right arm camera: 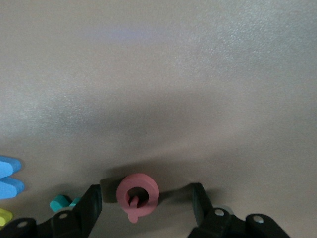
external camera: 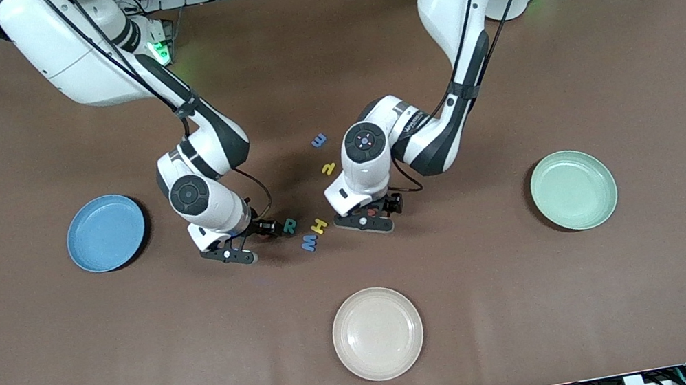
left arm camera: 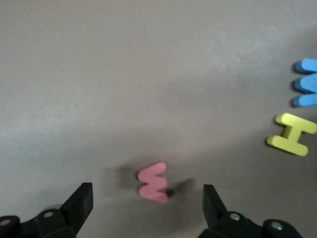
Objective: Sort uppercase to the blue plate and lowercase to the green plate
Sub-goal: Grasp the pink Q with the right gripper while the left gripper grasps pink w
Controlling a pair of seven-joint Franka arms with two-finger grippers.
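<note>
Left gripper (left arm camera: pixel 147 203): low over the counter (external camera: pixel 542 298) near its middle; fingers (left arm camera: pixel 81 201) spread, straddling the red w (left arm camera: pixel 153 182), which lay flat and ungrasped.
Right gripper (right arm camera: pixel 143 206): low over the counter beside the teal R (external camera: pixel 289 226); fingers (right arm camera: pixel 91 203) apart on either side of the red Q (right arm camera: pixel 137 193), not clenched on it as far as the wrist view showed.
Letters counted: six in the front view, namely R, yellow H (external camera: pixel 319 226), blue M (external camera: pixel 309 242), yellow n (external camera: pixel 328 168), blue m (external camera: pixel 319 141); the w showed there only as a red speck under the left gripper, probably.
In the way: both arms' wrists covered Q and most of w from the front camera.
Plates: three, all bare.
Blue plate (external camera: pixel 106 233): toward the right arm's end.
Green plate (external camera: pixel 573 189): toward the left arm's end.
Cream plate (external camera: pixel 378 333): nearest the front camera, mid-counter.
Cluster: R, H and M lay close together between the two grippers; n and m farther from the camera.
</note>
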